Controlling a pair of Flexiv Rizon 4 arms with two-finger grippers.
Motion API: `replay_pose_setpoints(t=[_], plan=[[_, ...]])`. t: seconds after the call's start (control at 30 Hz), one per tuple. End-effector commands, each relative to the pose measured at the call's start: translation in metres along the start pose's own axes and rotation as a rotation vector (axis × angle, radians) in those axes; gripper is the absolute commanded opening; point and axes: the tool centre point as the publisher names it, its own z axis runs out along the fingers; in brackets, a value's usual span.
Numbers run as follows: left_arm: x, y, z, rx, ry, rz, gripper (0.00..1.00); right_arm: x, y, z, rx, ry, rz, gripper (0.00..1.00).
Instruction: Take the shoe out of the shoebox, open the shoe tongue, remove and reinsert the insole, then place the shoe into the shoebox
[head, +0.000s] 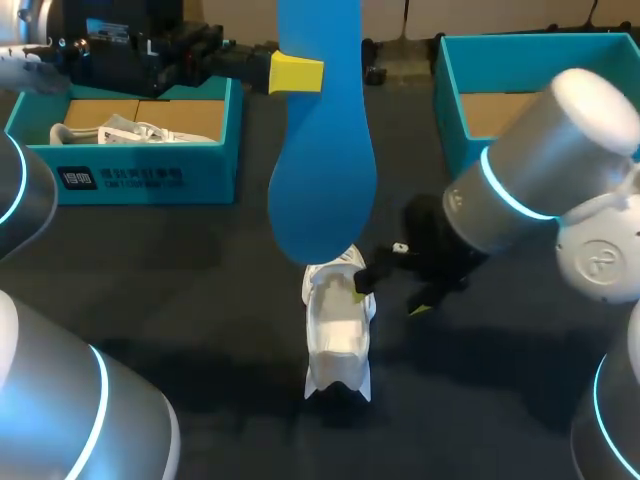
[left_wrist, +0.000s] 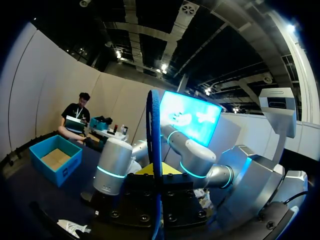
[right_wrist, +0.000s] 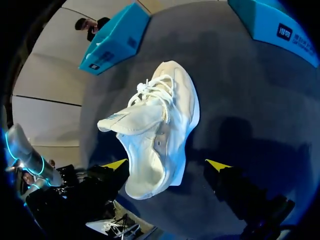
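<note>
A long blue insole (head: 322, 150) hangs high over the table's middle, and my left gripper (head: 308, 73) is shut on its upper part. In the left wrist view the insole (left_wrist: 154, 145) stands edge-on between the fingers of that gripper (left_wrist: 156, 172). Below it a white lace-up shoe (head: 338, 330) stands on the dark table with its tongue pulled up. My right gripper (head: 389, 297) is at the shoe's right side, open. In the right wrist view the shoe (right_wrist: 160, 130) lies between the wide-spread yellow tips of this gripper (right_wrist: 167, 165).
A teal shoebox (head: 140, 175) at the back left holds a second white shoe (head: 135, 131) and paper. Another teal box (head: 455, 80) stands at the back right. My left arm's grey links fill the near left corner.
</note>
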Motion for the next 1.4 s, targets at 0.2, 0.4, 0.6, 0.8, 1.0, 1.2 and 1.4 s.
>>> replay_pose_setpoints(t=[0.2,0.4,0.6,0.8,1.0,1.2,1.4], plan=[[-0.001,-0.001,0.001,-0.004,0.000,0.000,0.00,-0.007,0.007,-0.008,-0.008,0.326,0.058,1.00],[-0.001,-0.001,0.001,-0.004,0.000,0.000,0.00,-0.003,0.025,-0.048,-0.048,0.469,0.054,1.00],[-0.001,-0.001,0.001,-0.004,0.000,0.000,0.00,-0.008,0.035,-0.069,-0.059,0.608,0.065,1.00],[-0.001,-0.001,0.001,-0.004,0.000,0.000,0.00,-0.010,0.045,-0.078,-0.042,0.742,0.095,1.00],[-0.001,-0.001,0.001,-0.004,0.000,0.000,0.00,-0.010,0.045,-0.078,-0.042,0.742,0.095,1.00],[-0.001,-0.001,0.001,-0.004,0.000,0.000,0.00,-0.009,0.046,-0.075,-0.021,0.770,0.095,1.00],[-0.001,-0.001,0.001,-0.004,0.000,0.000,0.00,-0.002,0.052,-0.086,-0.004,0.852,0.089,1.00]])
